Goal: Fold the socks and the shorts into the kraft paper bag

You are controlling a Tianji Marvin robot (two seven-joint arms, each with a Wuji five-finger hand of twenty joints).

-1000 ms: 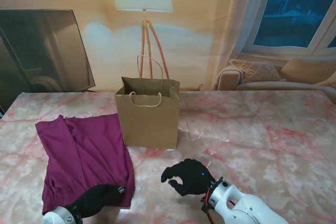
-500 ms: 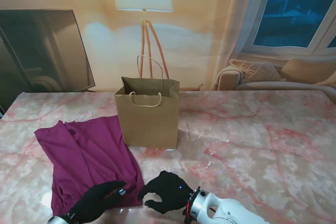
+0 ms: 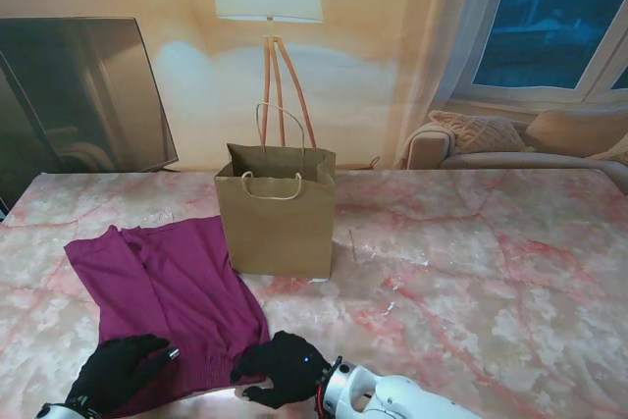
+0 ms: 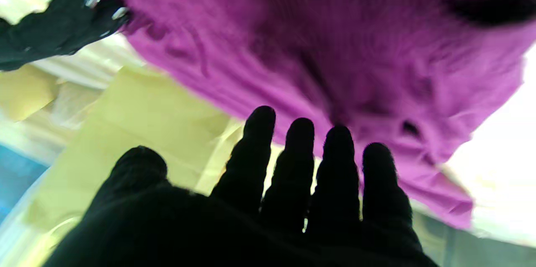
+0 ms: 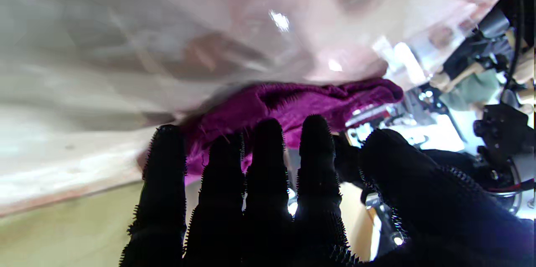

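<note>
Stand view shows the right hand (image 3: 280, 380) low at the near edge of the bench (image 3: 491, 272), palm down, its black-gloved fingers curled lightly and resting against the near right corner of the shorts (image 3: 167, 296). Whether those fingers pinch the cloth or only touch it cannot be told; from the right wrist view the fingers (image 5: 268, 162) are stretched out side by side with the crumpled magenta hem (image 5: 293, 103) just beyond their tips, and nothing is seen clamped between them.

Farther to the left, the left hand (image 3: 118, 372) hovers over the near left part of the shorts, fingers extended and slightly apart, holding nothing. Its wrist view shows four straight fingers (image 4: 299, 162) and the thumb spread aside, with the purple fabric (image 4: 335, 57) beyond them and the right hand's glove (image 4: 54, 28) at the fabric's corner.

Outward from both hands, the shorts lie spread flat on the pink marbled bench, reaching to the kraft paper bag (image 3: 277, 213), which stands upright and open at mid bench, its rope handles up. Socks cannot be made out.
</note>
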